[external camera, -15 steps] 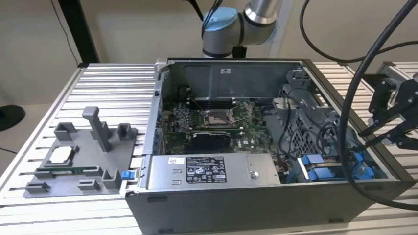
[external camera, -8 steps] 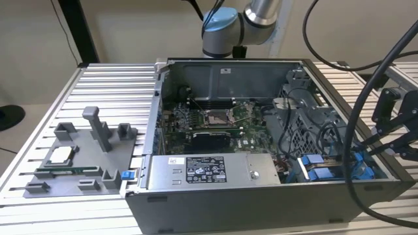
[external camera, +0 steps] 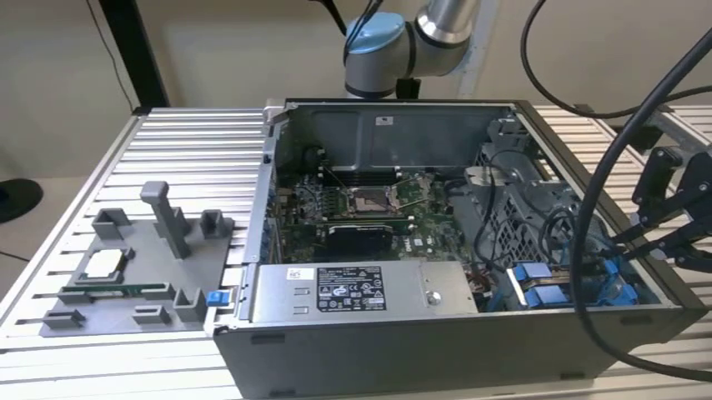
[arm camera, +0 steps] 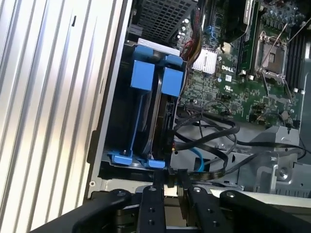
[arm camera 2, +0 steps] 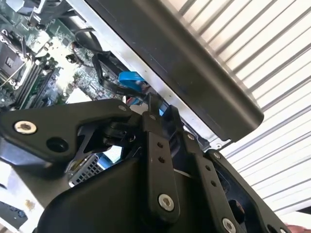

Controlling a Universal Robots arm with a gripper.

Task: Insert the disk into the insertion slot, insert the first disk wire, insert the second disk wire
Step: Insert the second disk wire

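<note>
The disk [arm camera: 165, 121] stands on edge in its bright blue carrier [arm camera: 172, 80], sunk into the insertion slot [arm camera: 104, 160] at the case's corner. A second blue carrier [arm camera: 143, 73] sits right beside it. My gripper [arm camera: 172, 175] is at the disk's near end, with its black fingers closed on either side of that edge. The second wrist view shows the gripper [arm camera 2: 160, 109] with its tips nearly together at a blue tab [arm camera 2: 131, 80]. In the exterior view, the gripper [external camera: 632, 243] hangs over the slot [external camera: 556, 287] at the case's right. Loose black wires [arm camera: 209, 131] and a blue wire [arm camera: 198, 162] lie beside the bay, unplugged ends unclear.
The open computer case [external camera: 445, 342] rests on a ribbed aluminium table [external camera: 189, 142]. Inside are the motherboard [external camera: 368, 208] and a grey labelled power-supply box [external camera: 350, 292]. A grey parts fixture [external camera: 133, 275] stands at the exterior view's left. Thick black hoses [external camera: 589, 208] cross on the right.
</note>
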